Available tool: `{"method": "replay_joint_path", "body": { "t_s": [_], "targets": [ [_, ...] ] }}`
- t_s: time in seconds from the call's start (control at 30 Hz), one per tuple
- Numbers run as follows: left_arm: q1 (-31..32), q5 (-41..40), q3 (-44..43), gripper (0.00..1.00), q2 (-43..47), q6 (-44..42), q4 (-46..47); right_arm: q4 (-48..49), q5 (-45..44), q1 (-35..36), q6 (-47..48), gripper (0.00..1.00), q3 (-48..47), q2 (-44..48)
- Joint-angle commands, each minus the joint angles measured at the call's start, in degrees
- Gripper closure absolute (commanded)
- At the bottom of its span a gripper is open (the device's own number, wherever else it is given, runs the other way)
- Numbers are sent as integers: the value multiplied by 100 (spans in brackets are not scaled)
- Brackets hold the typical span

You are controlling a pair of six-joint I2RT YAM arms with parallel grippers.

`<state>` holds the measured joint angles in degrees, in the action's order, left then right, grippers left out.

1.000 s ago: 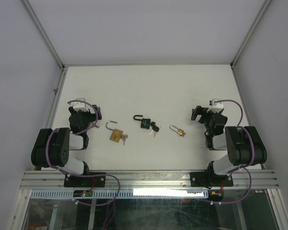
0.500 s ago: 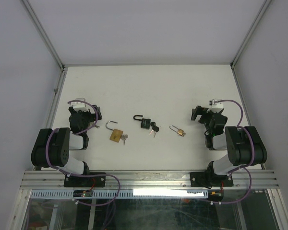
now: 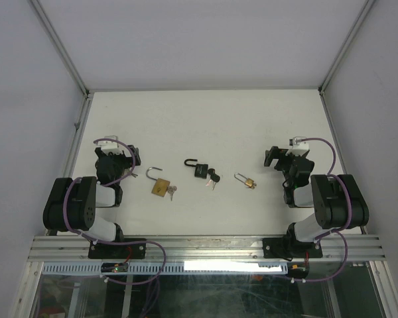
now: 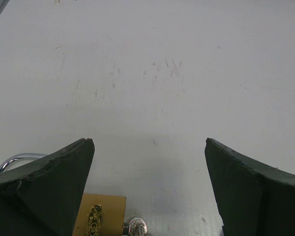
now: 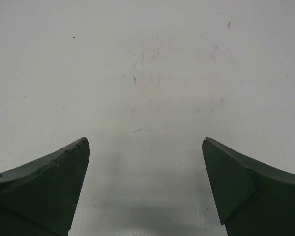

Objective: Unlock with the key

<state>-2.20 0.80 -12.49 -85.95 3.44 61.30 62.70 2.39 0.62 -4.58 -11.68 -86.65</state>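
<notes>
Black lock (image 3: 199,170) lies mid-table (image 3: 205,119) and serves as the reference. Its shackle is swung open, pointing far-left, and the dark keys (image 3: 213,177) touch its right near corner. Brass lock (image 3: 160,187) lies left of the black lock and slightly nearer the arm bases. Its shackle is also open, and a silver key (image 3: 172,192) sits at its right side. Small lock (image 3: 249,182) lies right of the black lock, about level with the dark keys. It is too small to tell whether its shackle is open or whether it carries a key. Left gripper (image 4: 148,143) is left of the black lock, beyond the brass lock, with jaws spread wide and nothing held. In the left wrist view, the brass lock body and silver key head show at the bottom edge, just inside the left finger (image 4: 49,187). That finger hides part of the shackle. Right gripper (image 5: 145,142) is right of the black lock, beyond the small lock, with jaws likewise wide apart and nothing between them. The right wrist view shows scuffed white table surface between the fingers. Both arms are folded back near their bases. Purple cable (image 3: 113,142) loops over the left wrist. An aluminium rail (image 3: 205,246) runs along the near edge, well nearer than the black lock.
</notes>
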Motion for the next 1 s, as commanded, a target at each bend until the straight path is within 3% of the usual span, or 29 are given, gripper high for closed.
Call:
{"method": "replay_joint_path", "body": {
  "t_s": [0.0,0.6,0.73,0.83,0.97],
  "targets": [
    [39,140,-78,1,17,-103,270,280,-2,-32,98,0,-156,34],
    [38,-68,259,1,351,-9,633,277,270,-6,238,0,-137,116],
    [37,-28,400,1,694,-28,698,-335,289,3,275,0,-245,640],
    [31,62,143,1,837,-71,164,-678,301,-1,253,0,-250,937],
    [34,275,-576,1,1144,-154,-1316,-852,269,-5,189,0,-183,1249]
  ]
}}
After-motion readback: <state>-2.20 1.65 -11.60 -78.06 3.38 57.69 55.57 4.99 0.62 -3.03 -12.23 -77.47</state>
